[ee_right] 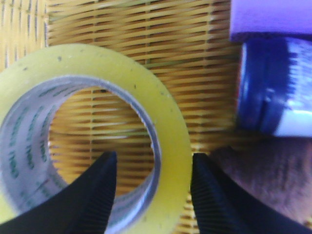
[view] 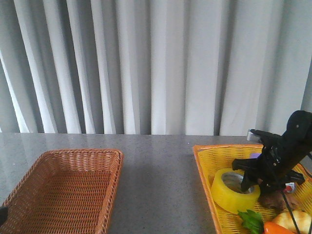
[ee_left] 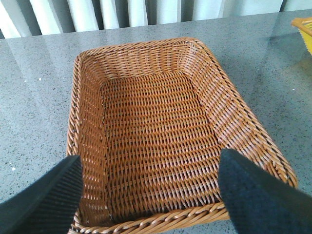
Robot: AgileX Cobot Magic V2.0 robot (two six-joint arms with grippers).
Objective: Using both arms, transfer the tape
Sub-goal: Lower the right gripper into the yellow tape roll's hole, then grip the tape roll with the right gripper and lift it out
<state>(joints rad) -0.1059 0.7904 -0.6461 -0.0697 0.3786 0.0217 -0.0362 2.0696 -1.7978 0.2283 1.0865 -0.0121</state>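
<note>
Two fingers (ee_right: 92,200) of right tool (ee_right: 153,195) open astride tape (ee_right: 165,122) wall.

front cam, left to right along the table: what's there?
Brown wicker basket → bare grey table → yellow basket → tape → right gripper, straddling the roll's wall. The food at the yellow basket's near corner overlaps too much to order.
</note>
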